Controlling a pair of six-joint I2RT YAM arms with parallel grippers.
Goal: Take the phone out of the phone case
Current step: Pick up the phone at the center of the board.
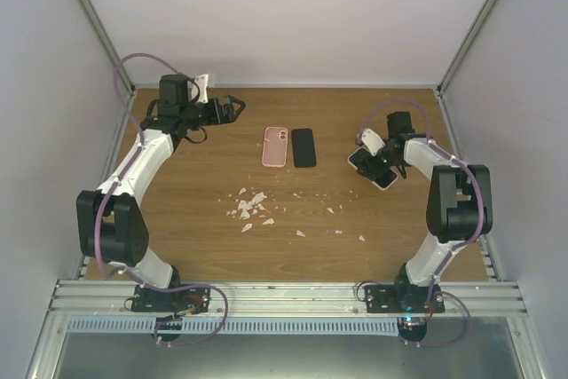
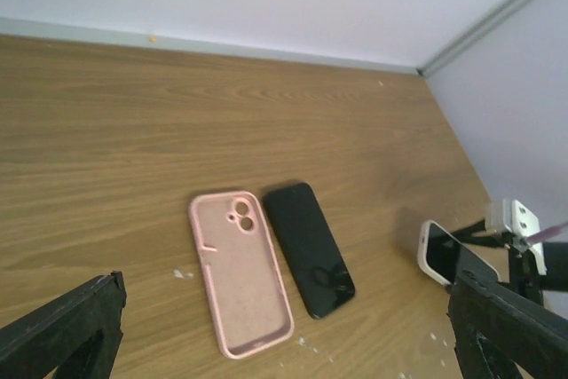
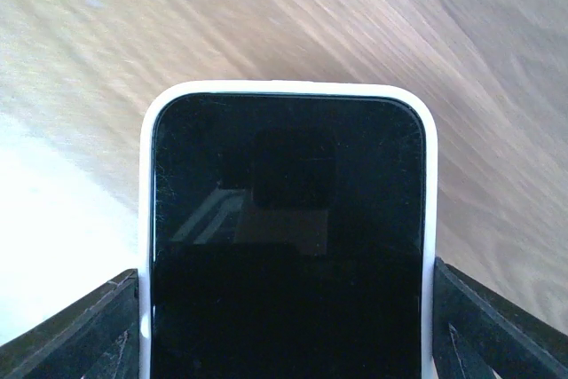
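One black-screened phone (image 3: 286, 219) in white case (image 3: 284, 88), clamped by right pincer (image 3: 286, 317); left pincer (image 2: 284, 317) agape.

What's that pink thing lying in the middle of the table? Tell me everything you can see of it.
The pink case is an empty phone cover, soft-looking, perhaps rubbery plastic, with rounded corners and a raised rim. It lies flat on the wooden table, hollow side up, with a camera cut-out with two round holes at its far end. A bare black phone lies close along its right side; whether they touch is unclear. Nothing holds it.
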